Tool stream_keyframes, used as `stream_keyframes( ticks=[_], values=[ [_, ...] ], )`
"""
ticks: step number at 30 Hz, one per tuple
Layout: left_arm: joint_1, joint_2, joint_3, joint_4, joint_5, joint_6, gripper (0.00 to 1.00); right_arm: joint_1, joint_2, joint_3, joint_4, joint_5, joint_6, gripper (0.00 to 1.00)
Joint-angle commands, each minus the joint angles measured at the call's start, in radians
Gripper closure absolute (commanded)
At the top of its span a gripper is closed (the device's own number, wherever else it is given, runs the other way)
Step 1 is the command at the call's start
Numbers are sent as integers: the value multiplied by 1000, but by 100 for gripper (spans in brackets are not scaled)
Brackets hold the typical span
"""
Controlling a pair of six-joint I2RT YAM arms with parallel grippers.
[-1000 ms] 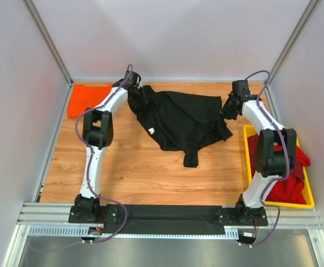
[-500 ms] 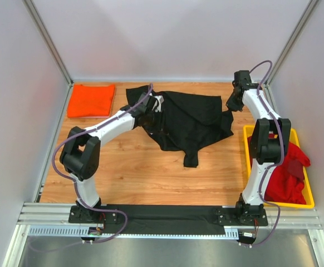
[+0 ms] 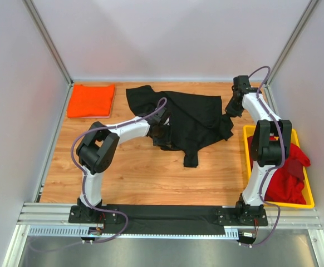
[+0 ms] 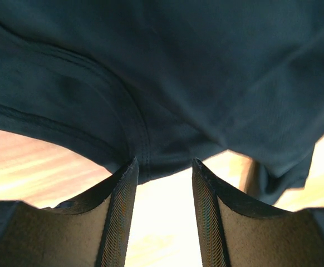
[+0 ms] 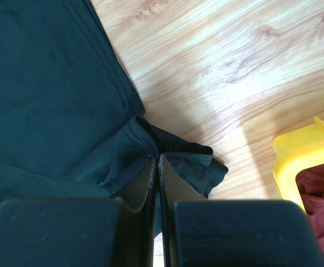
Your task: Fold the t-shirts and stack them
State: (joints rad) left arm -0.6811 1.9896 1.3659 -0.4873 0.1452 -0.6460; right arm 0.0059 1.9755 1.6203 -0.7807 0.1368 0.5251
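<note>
Left tool (image 4: 163,167) stands spread at the collar of the black t-shirt (image 4: 206,67), while right tool (image 5: 156,159) pinches its edge.

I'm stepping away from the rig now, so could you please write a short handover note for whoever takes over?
Left gripper: open, fingertips at the collar of the black t-shirt, nothing gripped.
Right gripper: shut on a fold at that shirt's edge nearest the yellow tray.
Black t-shirt lies crumpled mid-table, unfolded. Orange t-shirt lies folded at the far left corner. Red t-shirts are heaped in the tray.
Done: orange folded.
Left: fold the black one, stack it, then the red ones.
</note>
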Motion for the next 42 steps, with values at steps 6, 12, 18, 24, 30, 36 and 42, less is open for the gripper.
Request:
stream_keyframes(
  ticks=[6,12,18,24,30,36,42],
  values=[
    [-11,74,73,-122,-107,-12,62,3,-63,3,11,4,-13,100],
    [-8,49,107,-275,-251,25,100,3,-95,4,-38,46,-8,100],
    [41,-101,70,-362,-430,95,100,3,-144,4,-106,101,-36,100],
    [136,-204,62,-399,-424,158,100,3,-173,-34,-97,99,-51,100],
    [154,-230,62,-329,-203,213,93,-26,-142,-16,-71,72,-74,100],
    [106,-265,-77,-132,-27,37,58,-26,-121,-13,-54,40,-66,100],
    [65,-190,-51,-148,-99,-63,52,-26,-116,-16,-46,44,-71,100]
  ],
)
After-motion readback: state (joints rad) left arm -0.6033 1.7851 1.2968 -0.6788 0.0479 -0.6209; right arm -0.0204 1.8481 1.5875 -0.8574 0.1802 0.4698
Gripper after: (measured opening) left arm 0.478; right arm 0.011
